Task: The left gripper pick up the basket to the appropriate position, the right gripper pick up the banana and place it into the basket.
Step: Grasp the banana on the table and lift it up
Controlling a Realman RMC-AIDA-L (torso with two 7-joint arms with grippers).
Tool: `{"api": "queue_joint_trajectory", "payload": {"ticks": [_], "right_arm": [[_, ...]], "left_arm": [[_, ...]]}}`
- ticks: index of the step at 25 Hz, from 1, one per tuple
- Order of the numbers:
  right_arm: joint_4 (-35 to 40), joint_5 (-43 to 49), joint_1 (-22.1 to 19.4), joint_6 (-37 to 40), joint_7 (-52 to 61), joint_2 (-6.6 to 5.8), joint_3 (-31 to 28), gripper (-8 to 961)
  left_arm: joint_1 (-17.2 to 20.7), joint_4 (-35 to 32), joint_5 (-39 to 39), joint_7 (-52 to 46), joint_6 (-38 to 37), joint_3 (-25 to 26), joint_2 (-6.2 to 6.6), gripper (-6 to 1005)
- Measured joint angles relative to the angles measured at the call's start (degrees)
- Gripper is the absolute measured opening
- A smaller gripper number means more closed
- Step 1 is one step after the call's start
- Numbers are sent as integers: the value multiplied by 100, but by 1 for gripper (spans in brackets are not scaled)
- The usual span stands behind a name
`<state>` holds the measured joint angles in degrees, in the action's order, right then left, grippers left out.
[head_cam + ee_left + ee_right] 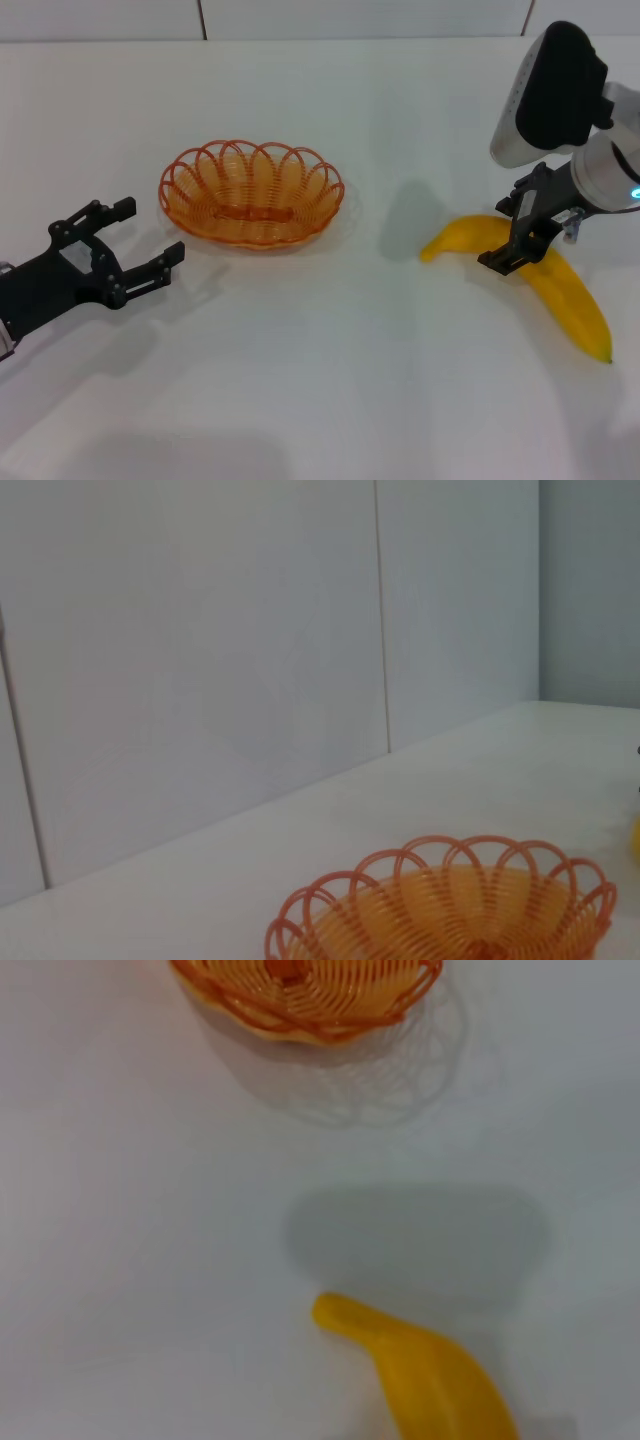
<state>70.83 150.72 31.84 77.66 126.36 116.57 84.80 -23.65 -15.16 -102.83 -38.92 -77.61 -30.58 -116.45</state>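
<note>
The orange wire basket (252, 193) sits on the white table, left of centre; it also shows in the left wrist view (450, 905) and the right wrist view (305, 995). My left gripper (150, 232) is open, low over the table just left of the basket and apart from it. The yellow banana (565, 295) lies on the table at the right; it also shows in the right wrist view (430, 1375). My right gripper (530, 245) is down over the banana's left half, open, with its fingers on either side of it.
The white table (330, 380) reaches a pale panelled wall (200, 660) at the back. The basket and the banana lie about a hand's width apart.
</note>
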Motion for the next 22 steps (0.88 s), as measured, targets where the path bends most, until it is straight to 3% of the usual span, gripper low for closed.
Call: {"api": "queue_joint_trajectory", "payload": {"ticks": [22], "right_arm": [[-356,160,206,1,70,-21,-8,610]], "left_arm": [[-19,4,0,17,0,0,0,879]]}}
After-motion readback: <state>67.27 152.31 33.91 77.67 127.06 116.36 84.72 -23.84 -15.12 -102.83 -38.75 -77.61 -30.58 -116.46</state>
